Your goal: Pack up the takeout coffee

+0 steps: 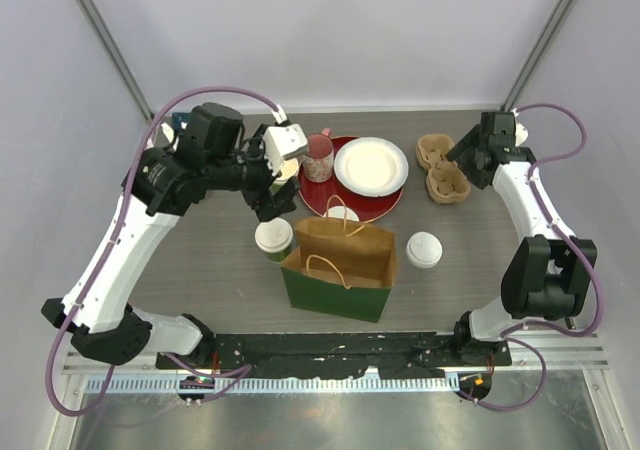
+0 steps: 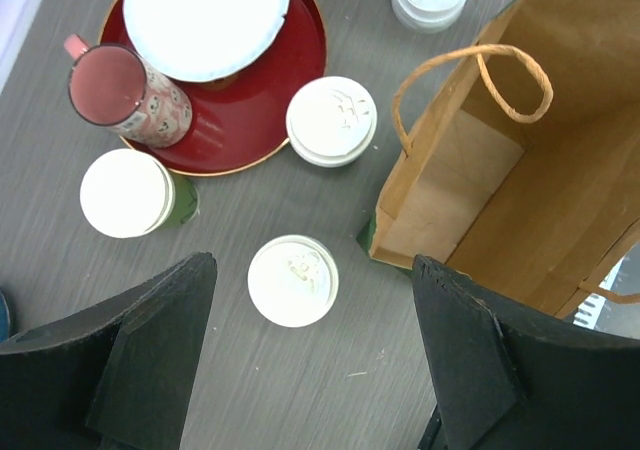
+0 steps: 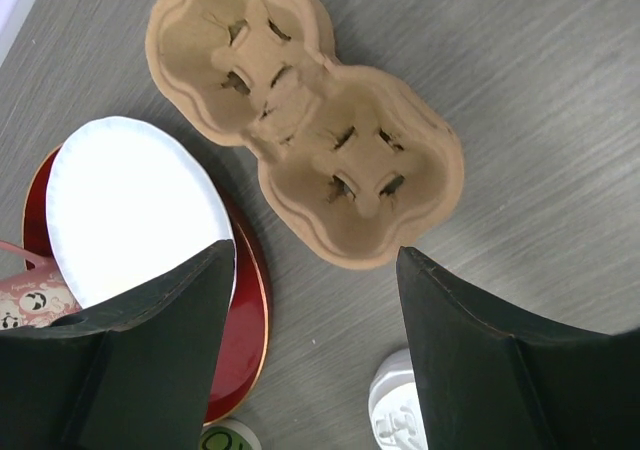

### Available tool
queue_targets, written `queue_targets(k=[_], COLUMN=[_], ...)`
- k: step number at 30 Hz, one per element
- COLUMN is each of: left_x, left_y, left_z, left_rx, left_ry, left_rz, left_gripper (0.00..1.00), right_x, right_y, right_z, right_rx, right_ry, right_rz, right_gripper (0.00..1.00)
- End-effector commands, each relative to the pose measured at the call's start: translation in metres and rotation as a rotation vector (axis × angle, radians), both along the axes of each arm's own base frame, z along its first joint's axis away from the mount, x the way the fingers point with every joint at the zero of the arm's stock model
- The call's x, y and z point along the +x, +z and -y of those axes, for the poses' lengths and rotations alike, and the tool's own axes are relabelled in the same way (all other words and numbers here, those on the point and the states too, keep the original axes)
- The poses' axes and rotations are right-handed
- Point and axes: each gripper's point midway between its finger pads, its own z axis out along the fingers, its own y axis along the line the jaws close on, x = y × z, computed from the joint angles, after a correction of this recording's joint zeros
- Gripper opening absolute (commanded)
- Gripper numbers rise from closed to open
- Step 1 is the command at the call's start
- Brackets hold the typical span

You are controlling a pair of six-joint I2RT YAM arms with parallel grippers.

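**Both claws apart over their targets; no cup in the bag**

Risks first. The left claw (image 2: 312, 270), fingers apart and holding nothing, hangs above a lidded cup (image 2: 293, 280). That cup stands on the tabletop (image 1: 205, 270) at 10 o'clock of the paper bag (image 1: 338, 265).
- An off-centre descent would likely knock the lid rim and tip the cup.
- Too hard a squeeze could buckle the paper wall or pop the lid.
- The bag's handle (image 2: 480, 70) droops across the opening and could snag a cup on its way in.
- The bag looks light, so a bump may slide or topple it.

The right claw (image 3: 315, 255), also apart and empty, hovers above the pulp cup carrier (image 3: 305, 140). A shallow approach would probably shove the carrier instead of gripping it. Both fingers are well clear of the white plate (image 3: 130, 205) on the red tray (image 3: 250, 320).

Other cups, clock positions taken on the top view:
- second cup (image 1: 423, 250), at 3 o'clock of the bag
- third cup (image 1: 342, 213), at 12 o'clock of the bag, by the tray rim
- fourth cup (image 2: 128, 192), at 9 o'clock of the tray, beside the pink mug (image 2: 125, 90)

Pose. The left arm has its elbow raised and its wrist bent down at a slant. The right arm reaches to the tabletop's 1 o'clock corner with its wrist pitched down.
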Motion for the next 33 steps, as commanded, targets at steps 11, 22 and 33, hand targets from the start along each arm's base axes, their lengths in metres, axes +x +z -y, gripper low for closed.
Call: queue_targets(k=[11,22,33], left_x=[-0.016,-0.028,0.01], left_y=[0.01,0.03,0.015], left_z=[0.0,0.013,0.002], left_rx=[-0.218,-0.418,-0.246], left_ry=[0.021,0.03,0.072], left_rz=[-0.032,-0.244,-0.161], left_gripper=[0.84,0.82,0.81], right_x=[-0.024,-0.026,0.0], right_y=[0.046,0.072,0.031], right_z=[0.015,0.019,0.004], right_rx=[-0.138,-0.101,-0.029], right_ry=[-0.118,-0.234,-0.202], right_rz=[0.083,-0.092,-0.193], right_gripper=[0.66,0.67,0.67])
